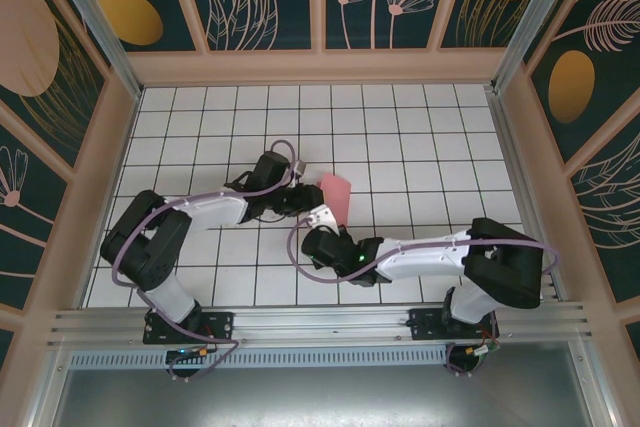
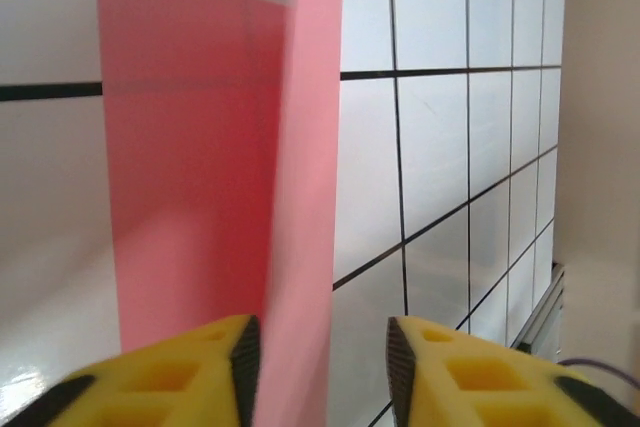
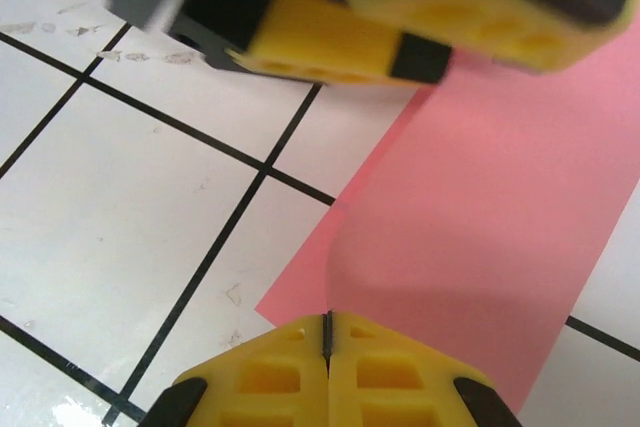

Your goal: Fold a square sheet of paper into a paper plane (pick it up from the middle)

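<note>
The pink sheet of paper (image 1: 337, 197) is lying partly folded near the middle of the white tiled table (image 1: 420, 117), between the two arms, and one part of it is rising off the surface. The right gripper (image 3: 327, 337) is clenched, its two yellow fingers pressing together on an edge of the sheet, close to one corner. The left gripper (image 2: 322, 357) is released. Its fingers are standing apart, and a raised flap of the paper is passing between them, leaning against the inner side of one finger and not touching the other.

So I am judging that only the right gripper is really holding the paper at this moment, and here the risks are beginning. The grip is sitting on a thin edge near a corner, so if the right arm is pulling or lifting, the sheet may be slipping out or tearing there. The flap is standing free, and without pressure on it the fold may be opening and the crease may be coming out crooked. Because the flap is resting on a finger of the left gripper, any sideways move of that arm may be dragging the paper, twisting it around the pinched point and making an unwanted wrinkle. If the left fingers are closing in a wrong place, they may be crushing the flap instead of catching it flat. The two grippers are also working very near each other, so they may be bumping together.
</note>
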Robot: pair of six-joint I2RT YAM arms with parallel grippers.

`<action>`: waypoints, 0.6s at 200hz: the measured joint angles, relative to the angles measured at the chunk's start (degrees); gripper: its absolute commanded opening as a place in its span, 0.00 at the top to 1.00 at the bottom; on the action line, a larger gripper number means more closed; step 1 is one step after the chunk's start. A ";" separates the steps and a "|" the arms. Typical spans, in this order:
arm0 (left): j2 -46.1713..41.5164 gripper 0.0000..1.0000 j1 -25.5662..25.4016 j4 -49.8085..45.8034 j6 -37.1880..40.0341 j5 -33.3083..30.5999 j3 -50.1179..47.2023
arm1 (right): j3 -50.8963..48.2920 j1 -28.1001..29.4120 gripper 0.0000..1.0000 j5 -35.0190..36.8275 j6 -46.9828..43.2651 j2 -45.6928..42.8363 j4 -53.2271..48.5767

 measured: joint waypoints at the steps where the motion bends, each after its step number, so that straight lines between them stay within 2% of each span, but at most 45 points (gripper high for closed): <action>1: -0.13 0.51 0.00 0.00 0.04 -0.07 -0.04 | -0.22 -0.15 0.98 -0.26 0.02 -0.22 0.15; 10: -1.55 0.48 0.00 -0.04 -0.26 -1.29 -0.42 | -1.42 -1.14 0.97 -1.88 0.04 -1.44 1.22; 34: -6.23 0.49 0.00 -0.55 -1.16 -5.75 -2.21 | -5.79 -4.70 0.97 -8.15 0.33 -5.64 6.21; 68: -13.22 0.60 0.00 -2.01 -2.29 -11.61 -6.21 | -12.76 -11.69 0.96 -17.31 2.64 -11.52 13.70; 120: -15.91 0.72 -0.02 -1.70 -3.06 -10.84 -11.50 | -18.88 -18.69 0.96 -27.15 6.08 -15.56 20.83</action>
